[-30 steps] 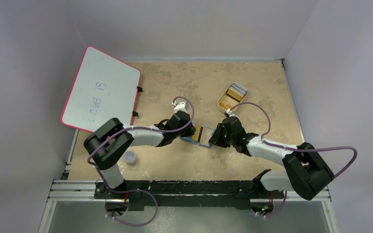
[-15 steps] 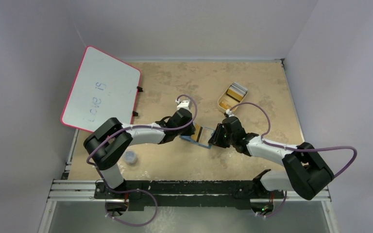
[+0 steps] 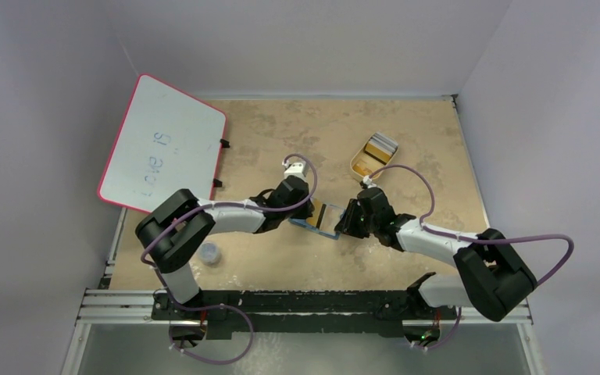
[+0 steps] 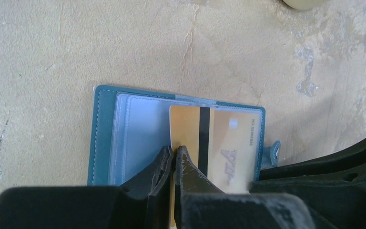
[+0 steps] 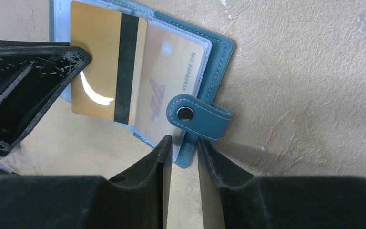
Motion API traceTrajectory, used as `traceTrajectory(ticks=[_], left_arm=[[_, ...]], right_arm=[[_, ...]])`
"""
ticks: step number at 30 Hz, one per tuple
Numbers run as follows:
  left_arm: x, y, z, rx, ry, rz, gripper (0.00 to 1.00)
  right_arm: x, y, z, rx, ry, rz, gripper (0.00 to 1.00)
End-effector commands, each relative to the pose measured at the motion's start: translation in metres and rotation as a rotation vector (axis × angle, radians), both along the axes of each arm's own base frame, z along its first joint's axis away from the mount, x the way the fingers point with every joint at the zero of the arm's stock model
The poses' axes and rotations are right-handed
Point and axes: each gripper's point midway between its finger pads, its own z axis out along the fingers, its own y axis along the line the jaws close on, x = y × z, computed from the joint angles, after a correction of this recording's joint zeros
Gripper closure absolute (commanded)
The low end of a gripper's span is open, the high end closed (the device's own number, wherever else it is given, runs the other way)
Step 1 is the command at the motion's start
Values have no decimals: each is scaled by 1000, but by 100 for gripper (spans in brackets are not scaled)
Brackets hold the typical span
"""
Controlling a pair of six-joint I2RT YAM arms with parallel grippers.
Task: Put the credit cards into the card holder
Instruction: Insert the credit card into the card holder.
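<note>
You have the desk [image 3: 281, 133] carrying everything, so take the card holder [image 3: 318, 221] near its middle as your mark. The whiteboard [image 3: 164, 144] lies well apart from the card holder, to its far left, and plays no part here. The tray [image 3: 357, 166] sits beyond the card holder and to its right, well apart. It has the spare cards [image 3: 380, 145] in it, so you will be reaching back there for the next one.

The card holder lies open and flat, clear pockets up. Your right fingers [image 5: 159, 157] are pinching its near edge, just beside the snap tab [image 5: 200, 114]. That grip looks meant to pin the card holder down so it cannot slide while the card is pushed in.

Your left fingers [image 4: 159, 167] are pressed together on the outer edge of the orange card [image 4: 219, 143], holding it low and nearly flat, in line with the pocket [image 5: 171, 57]. The lettered end is already under the clear plastic. The dark stripe and the end you hold are outside.

I judge you are midway through seating this card. Push it on toward the snap tab side, keeping it level. If it tilts, it may catch on the pocket's lip or buckle.
</note>
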Motion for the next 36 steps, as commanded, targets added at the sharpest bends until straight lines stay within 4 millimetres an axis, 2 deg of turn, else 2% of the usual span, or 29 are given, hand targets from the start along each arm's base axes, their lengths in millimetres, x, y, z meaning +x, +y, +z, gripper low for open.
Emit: traceTrajectory(ticks=[1,9,14,19,25,28,36], left_arm=[[-15,6,-28,2,63,7,100],[-24,6,-41,-61,100,32,100],[-31,-3,-38,-113,105,-18,100],[-38,-3,-36,-85,113,-76,100],[-45,4,-40,-25,143,-109,100],[-47,11,-41,37,157,-127,100],[-47,12,-52,109,199,-149,100]], right_arm=[[-13,-2,-13,-24,55,21,71],[-14,-2,-14,-18,56,21,72],[-10,0,-11,-9,51,7,72],[4,-4,-4,-46,15,-15,72],[14,-13,-8,-106,2,-31,72],[18,-18,-4,-121,-13,-40,72],[24,-23,5,-133,-41,-39,72]])
